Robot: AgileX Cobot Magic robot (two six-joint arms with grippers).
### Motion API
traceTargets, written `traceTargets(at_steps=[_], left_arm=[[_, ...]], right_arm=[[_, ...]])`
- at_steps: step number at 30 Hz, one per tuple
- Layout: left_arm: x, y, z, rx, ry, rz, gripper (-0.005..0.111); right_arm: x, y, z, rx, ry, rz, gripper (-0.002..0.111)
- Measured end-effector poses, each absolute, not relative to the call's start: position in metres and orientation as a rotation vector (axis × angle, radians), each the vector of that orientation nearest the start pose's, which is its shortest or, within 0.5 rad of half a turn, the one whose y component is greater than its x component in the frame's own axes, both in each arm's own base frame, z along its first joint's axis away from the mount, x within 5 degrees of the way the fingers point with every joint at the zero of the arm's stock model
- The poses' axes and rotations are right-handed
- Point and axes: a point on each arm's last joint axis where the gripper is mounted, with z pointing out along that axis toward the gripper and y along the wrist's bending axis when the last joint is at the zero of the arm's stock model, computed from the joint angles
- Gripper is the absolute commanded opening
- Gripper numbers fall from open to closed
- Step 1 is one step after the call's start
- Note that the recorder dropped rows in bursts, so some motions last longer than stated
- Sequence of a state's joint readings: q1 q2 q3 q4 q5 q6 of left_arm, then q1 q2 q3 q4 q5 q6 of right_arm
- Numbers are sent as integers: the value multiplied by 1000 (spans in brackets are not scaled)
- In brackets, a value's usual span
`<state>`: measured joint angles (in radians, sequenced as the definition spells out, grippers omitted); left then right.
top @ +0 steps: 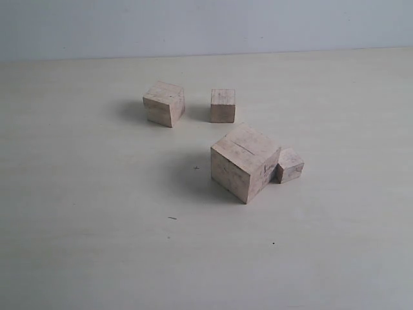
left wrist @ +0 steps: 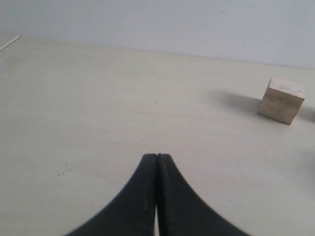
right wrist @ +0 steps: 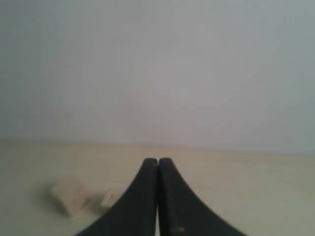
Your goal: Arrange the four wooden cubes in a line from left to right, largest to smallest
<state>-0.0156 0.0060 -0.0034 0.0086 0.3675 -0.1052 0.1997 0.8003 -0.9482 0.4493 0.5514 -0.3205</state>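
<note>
Four pale wooden cubes lie on the table in the exterior view. The largest cube (top: 245,161), with a thin crack line on top, sits right of centre. The smallest cube (top: 290,165) touches its right side. Two mid-sized cubes stand farther back: a rotated one (top: 164,103) at the left and another (top: 222,106) to its right. Neither gripper appears in the exterior view. My left gripper (left wrist: 157,156) is shut and empty, with one cube (left wrist: 281,100) far off. My right gripper (right wrist: 158,161) is shut and empty; two blurred cubes (right wrist: 70,194) (right wrist: 109,197) lie beyond it.
The cubes rest on a pale wood-grain table (top: 97,226). A plain light wall (top: 193,26) rises behind its far edge. A thin pale strip (left wrist: 10,43) shows at the table's corner in the left wrist view.
</note>
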Motion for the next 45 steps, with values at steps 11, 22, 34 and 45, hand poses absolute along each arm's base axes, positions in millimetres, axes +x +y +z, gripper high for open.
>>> traceTargets(at_steps=[11, 22, 34, 45], left_arm=[[53, -1, 181, -78, 1853, -76, 0], [53, -1, 181, -78, 1853, -76, 0], [53, -1, 181, -78, 1853, -76, 0], [53, -1, 181, -78, 1853, -76, 0]], right_arm=[[218, 126, 323, -579, 2425, 732, 0], [244, 136, 306, -483, 2421, 761, 2], [240, 200, 274, -995, 2414, 633, 53], [260, 230, 230, -1273, 2364, 396, 105]])
